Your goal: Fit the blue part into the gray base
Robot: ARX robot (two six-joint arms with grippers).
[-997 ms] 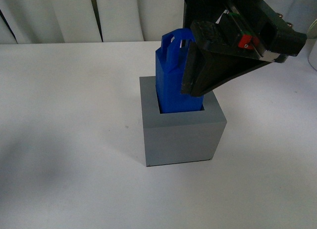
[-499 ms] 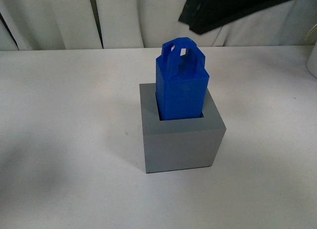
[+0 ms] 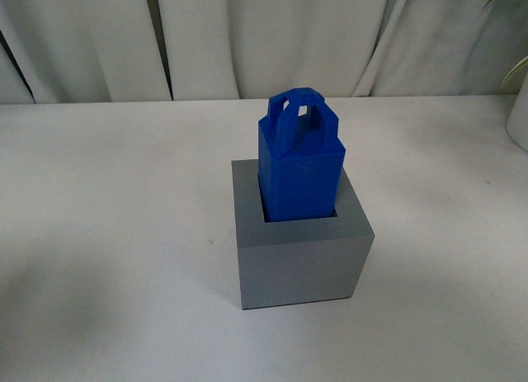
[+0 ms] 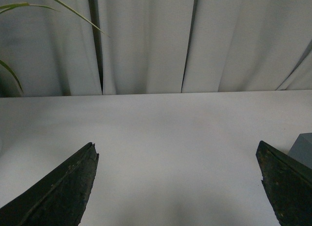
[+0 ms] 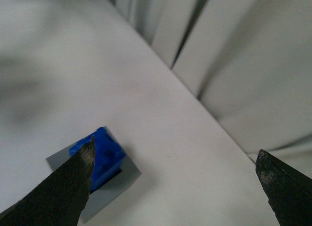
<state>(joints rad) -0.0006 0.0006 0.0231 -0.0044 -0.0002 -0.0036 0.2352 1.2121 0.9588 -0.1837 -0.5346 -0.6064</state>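
Observation:
The blue part [image 3: 299, 159] stands upright in the square recess of the gray base [image 3: 301, 250] at the middle of the white table, its crossed loop handles on top. Neither arm shows in the front view. In the right wrist view my right gripper [image 5: 175, 155] is open and empty, high above the table; the blue part [image 5: 105, 155] in the gray base [image 5: 109, 187] shows below, partly behind one finger [image 5: 68, 187]. In the left wrist view my left gripper [image 4: 176, 150] is open and empty over bare table, with a corner of the gray base [image 4: 303, 149] beside one finger.
White curtains [image 3: 272, 40] hang behind the table's far edge. A white object [image 3: 520, 118] and plant leaves [image 3: 511, 35] sit at the far right of the table. Plant leaves [image 4: 29, 11] also show in the left wrist view.
My right gripper let go of the blue part, rose up and away, and left the front view. The blue part stays in the gray base.

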